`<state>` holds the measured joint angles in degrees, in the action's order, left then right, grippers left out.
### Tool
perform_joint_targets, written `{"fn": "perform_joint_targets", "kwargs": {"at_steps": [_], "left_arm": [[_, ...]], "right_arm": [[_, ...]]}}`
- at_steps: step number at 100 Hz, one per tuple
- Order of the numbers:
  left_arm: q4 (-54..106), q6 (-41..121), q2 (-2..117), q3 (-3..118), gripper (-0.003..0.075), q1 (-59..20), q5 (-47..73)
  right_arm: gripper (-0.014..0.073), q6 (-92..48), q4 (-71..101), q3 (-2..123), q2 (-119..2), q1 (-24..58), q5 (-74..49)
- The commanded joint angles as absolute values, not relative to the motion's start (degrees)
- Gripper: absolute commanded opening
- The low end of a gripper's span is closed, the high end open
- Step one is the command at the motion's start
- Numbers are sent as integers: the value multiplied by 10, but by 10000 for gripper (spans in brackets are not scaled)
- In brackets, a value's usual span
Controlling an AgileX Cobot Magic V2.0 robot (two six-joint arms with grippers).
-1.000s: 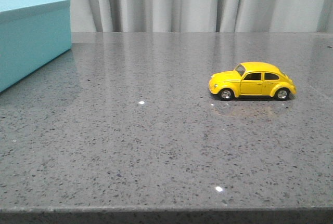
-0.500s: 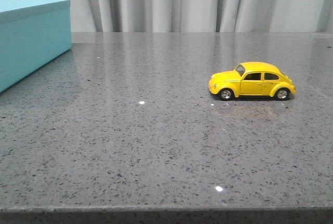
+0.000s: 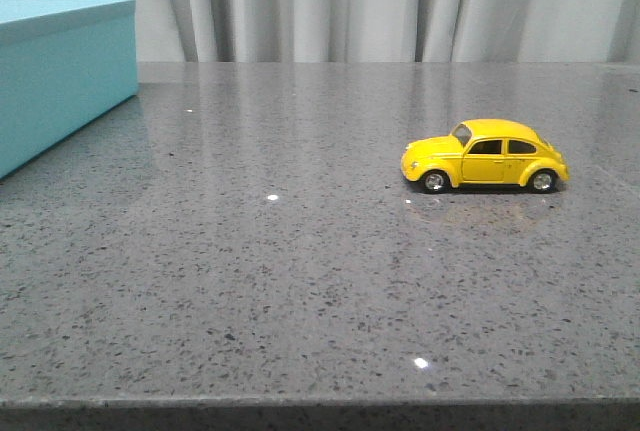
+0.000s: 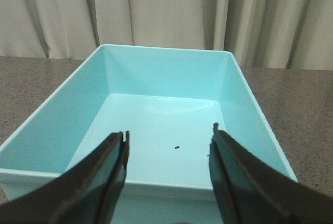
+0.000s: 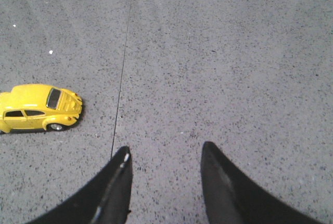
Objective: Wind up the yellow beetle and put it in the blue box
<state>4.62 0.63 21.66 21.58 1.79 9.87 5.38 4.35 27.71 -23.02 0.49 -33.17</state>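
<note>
While the yellow beetle (image 3: 485, 155) is sitting untouched on the table (image 3: 300, 281), well apart from the blue box (image 3: 60, 71), I'm holding the right gripper (image 5: 164, 169) wide and empty nearby; the left gripper (image 4: 169, 154) is gaping over the box. I'm worrying a glancing touch rolls it away.

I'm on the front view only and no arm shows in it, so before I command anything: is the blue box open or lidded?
Observer: Open. The left wrist view looks straight into the blue box, no lid on it.
Operator: Anything inside?
Observer: Only one tiny dark speck on its floor.
Operator: Where are the left fingers?
Observer: The left gripper is open, in front of the box's near wall.
Operator: And the right arm?
Observer: The right gripper is open over bare table, holding nothing; the yellow beetle sits off to one side, untouched.
</note>
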Motion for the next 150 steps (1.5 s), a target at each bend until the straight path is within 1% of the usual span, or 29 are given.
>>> {"fn": "perform_joint_targets", "kwargs": {"at_steps": [1, 10, 19, 34, 55, 65, 80, 88, 105, 135, 150], "left_arm": [[53, 0, 225, 236, 355, 19, 47], [53, 0, 225, 236, 355, 19, 45], [53, 0, 225, 236, 355, 19, 35], [53, 0, 225, 236, 355, 19, 33], [53, 0, 225, 236, 355, 19, 33], [53, 0, 225, 236, 355, 19, 33], [53, 0, 225, 236, 355, 19, 32], [53, 0, 225, 236, 355, 19, 32], [53, 0, 225, 236, 355, 19, 33], [53, 0, 225, 236, 355, 19, 33], [53, 0, 225, 236, 355, 19, 33]], "right_arm": [[320, 53, 49, 298, -239, 2, -269], [320, 53, 49, 305, -243, 2, -249], [320, 53, 50, 330, -262, 2, -285], [320, 53, 58, 386, -331, 2, -348], [330, 53, 85, 448, -434, 2, -392], [370, 53, 85, 480, -482, 2, -420], [497, 53, 85, 525, -540, 5, -436], [532, 53, 85, 551, -568, 16, -463], [530, 60, 85, 613, -627, 57, -518], [528, 140, 73, 708, -718, 136, -567], [484, 180, 46, 728, -754, 169, -580]]}}
